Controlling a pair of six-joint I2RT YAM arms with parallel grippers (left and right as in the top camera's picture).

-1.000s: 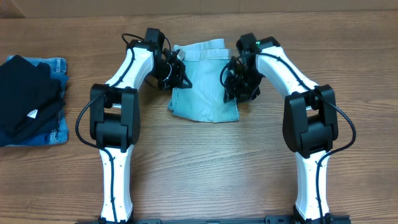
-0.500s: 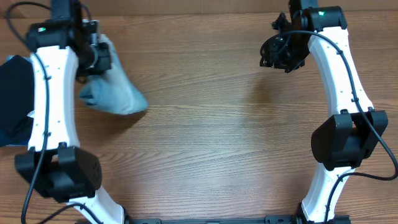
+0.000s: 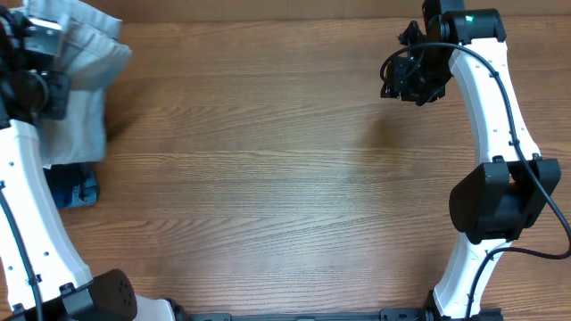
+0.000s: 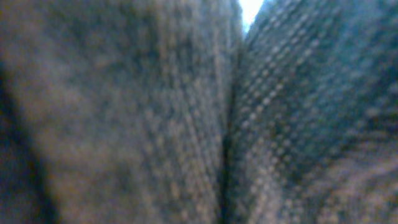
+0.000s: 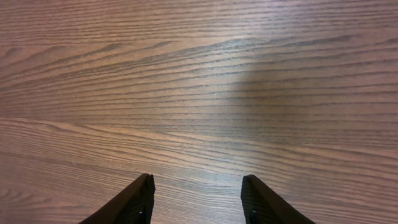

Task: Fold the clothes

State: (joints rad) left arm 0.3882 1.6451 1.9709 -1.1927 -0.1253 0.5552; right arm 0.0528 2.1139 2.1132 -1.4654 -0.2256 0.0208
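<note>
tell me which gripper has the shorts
The left gripper, shut on the pale denim shorts at the far left. The right gripper hangs open over the table, holding nothing.

Pale light-blue denim shorts (image 3: 85, 98), bunched, loosely folded, at far left.

Left end effector (image 3: 43, 86) clamped shut; right end effector (image 5: 198, 190) parted.

This looks like a robotics lab. A left arm (image 3: 22, 196) and a right arm (image 3: 495, 98), white with black joints, rise from the near edge of a plain wood-grain worktop (image 3: 268, 160). The clothes (image 3: 80, 89) hang from the left arm's end.
</note>
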